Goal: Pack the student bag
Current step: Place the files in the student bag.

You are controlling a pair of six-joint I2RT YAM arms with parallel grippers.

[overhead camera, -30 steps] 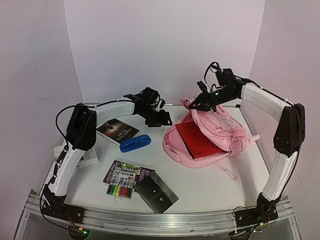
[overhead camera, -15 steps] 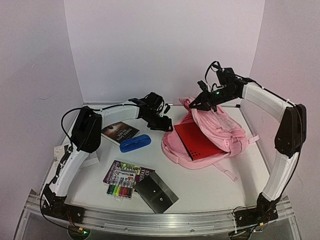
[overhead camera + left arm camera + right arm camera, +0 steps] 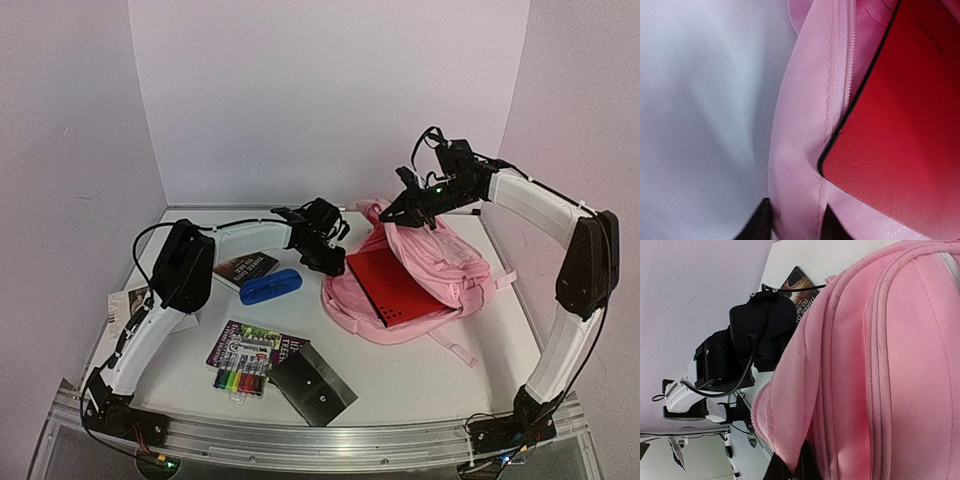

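The bag (image 3: 425, 262) is sited far right, its flap pinched up by the right gripper (image 3: 390, 213). Its rim is straddled by the left gripper (image 3: 335, 260); clamping cannot be told. A red book (image 3: 393, 283) is part-inserted; case (image 3: 271, 286) and markers (image 3: 240, 378) are left unpacked.

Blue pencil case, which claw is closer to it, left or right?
Left. The left claw is just right of the blue pencil case, on the student bag's rim; the right claw pinches the bag's top, farther off.
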